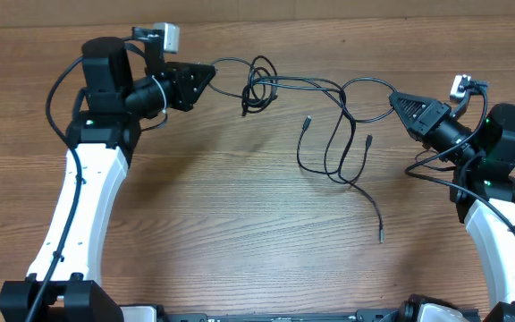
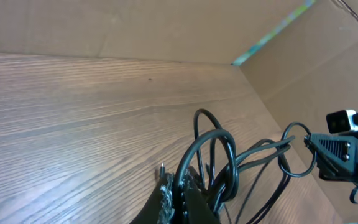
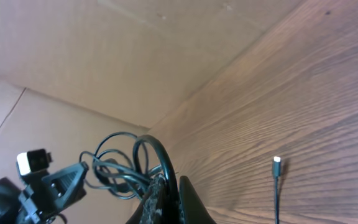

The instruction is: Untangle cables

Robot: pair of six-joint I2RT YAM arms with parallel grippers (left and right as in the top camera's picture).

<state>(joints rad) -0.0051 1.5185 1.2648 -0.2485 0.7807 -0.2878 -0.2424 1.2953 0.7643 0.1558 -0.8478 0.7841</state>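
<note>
Both the left gripper [image 1: 211,75] and right gripper [image 1: 394,98] are clamped on the black cables [image 1: 333,134], strung between them near the table's [image 1: 240,233] far edge. Pulling apart could cinch the coiled knot [image 1: 257,89] tighter.

The desk [image 1: 240,224] is brown wood-grain, smooth, with a soft satin sheen. The cables [image 1: 257,94] are thin black cords in smooth, slightly glossy sheathing, and one plug [image 3: 277,160] ends in a bright metallic tip. The cardboard walls [image 2: 135,25] are matt tan. The left hand [image 1: 211,72] and right hand [image 1: 393,96] look like matt black plastic. The arm shells [image 1: 88,188] are glossy white plastic.
</note>
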